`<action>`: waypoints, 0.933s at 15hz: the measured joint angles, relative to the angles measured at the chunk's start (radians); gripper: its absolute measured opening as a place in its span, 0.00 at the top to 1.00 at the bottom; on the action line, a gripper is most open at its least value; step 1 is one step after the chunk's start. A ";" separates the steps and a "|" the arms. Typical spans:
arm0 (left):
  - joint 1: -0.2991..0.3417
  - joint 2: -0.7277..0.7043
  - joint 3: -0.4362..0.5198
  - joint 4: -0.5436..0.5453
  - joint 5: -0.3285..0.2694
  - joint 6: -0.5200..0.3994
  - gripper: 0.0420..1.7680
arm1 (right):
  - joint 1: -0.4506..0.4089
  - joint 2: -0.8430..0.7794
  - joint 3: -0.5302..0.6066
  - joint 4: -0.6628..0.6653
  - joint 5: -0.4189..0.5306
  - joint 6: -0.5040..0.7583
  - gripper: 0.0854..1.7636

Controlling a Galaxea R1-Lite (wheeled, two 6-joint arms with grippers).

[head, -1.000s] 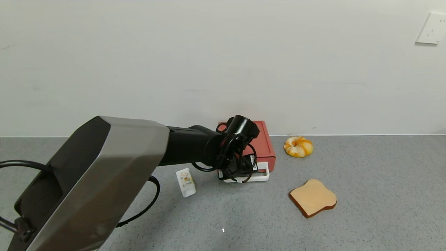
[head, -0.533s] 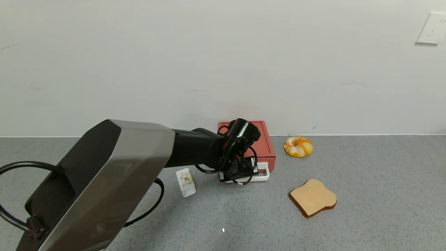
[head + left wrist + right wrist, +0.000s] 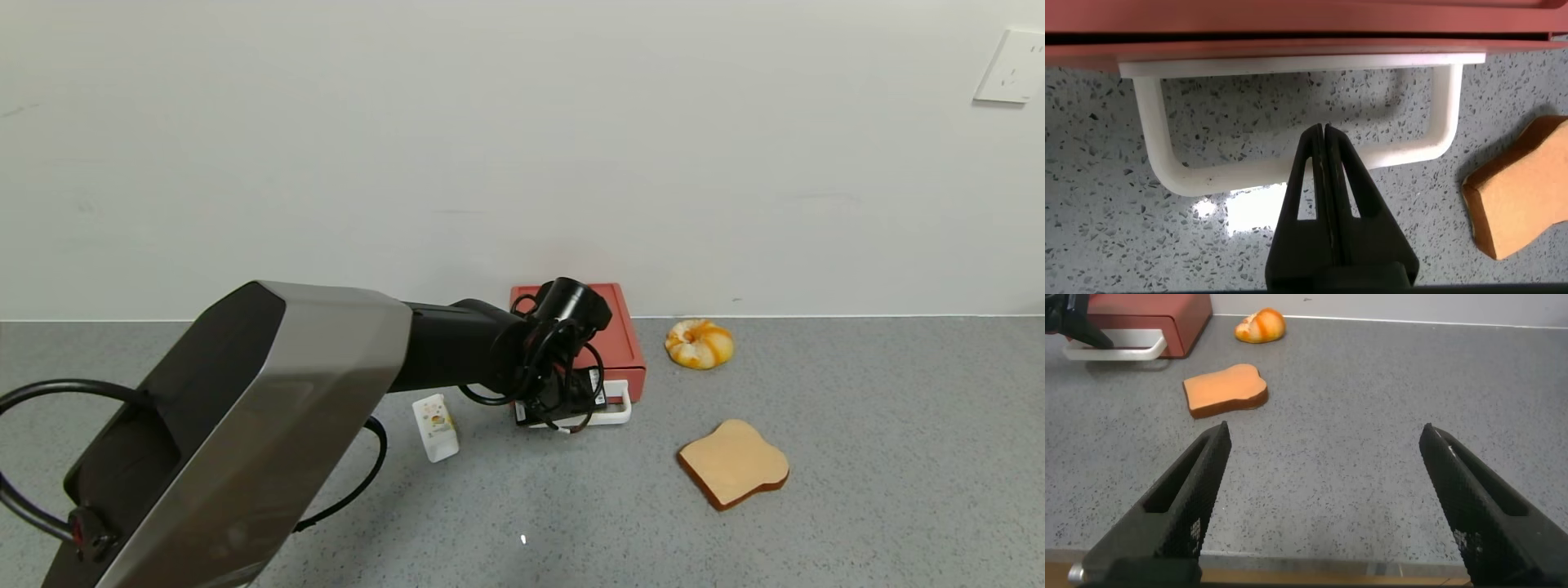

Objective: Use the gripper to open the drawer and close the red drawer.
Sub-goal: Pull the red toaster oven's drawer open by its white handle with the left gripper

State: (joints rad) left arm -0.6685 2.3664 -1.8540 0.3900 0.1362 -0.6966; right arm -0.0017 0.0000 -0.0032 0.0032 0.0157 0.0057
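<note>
The brick-red drawer (image 3: 622, 339) stands against the wall with its tray in and its white loop handle (image 3: 622, 406) close to the front. In the left wrist view the red front (image 3: 1290, 47) runs behind the handle (image 3: 1225, 173). My left gripper (image 3: 562, 404) is shut with nothing between the fingers. Its tips (image 3: 1324, 129) lie over the handle's outer bar and reach into the loop. My right gripper (image 3: 1324, 431) is open and empty, low over the counter, far from the drawer (image 3: 1151, 310). It is out of the head view.
A small white carton (image 3: 435, 426) lies left of the handle. A toast slice (image 3: 733, 463) lies to the front right and a bun (image 3: 699, 343) right of the drawer. The wall is directly behind the drawer. The grey counter (image 3: 898, 457) stretches to the right.
My left arm has hardly moved, and the white handle is still where it was.
</note>
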 joint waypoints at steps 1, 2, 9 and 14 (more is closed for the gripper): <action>0.000 0.000 -0.005 0.008 0.000 0.000 0.96 | 0.000 0.000 0.000 0.000 0.000 0.000 0.04; 0.001 0.003 -0.010 0.013 0.000 -0.001 0.96 | 0.000 0.000 0.000 0.000 0.000 0.000 0.04; 0.002 0.012 -0.019 0.017 -0.013 -0.001 0.96 | 0.000 0.000 0.000 0.000 0.000 0.000 0.04; 0.001 0.011 -0.021 0.051 -0.017 -0.001 0.96 | 0.000 0.000 0.000 0.000 0.000 0.000 0.04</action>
State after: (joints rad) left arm -0.6672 2.3779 -1.8753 0.4411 0.1196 -0.6979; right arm -0.0017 0.0000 -0.0032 0.0032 0.0157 0.0053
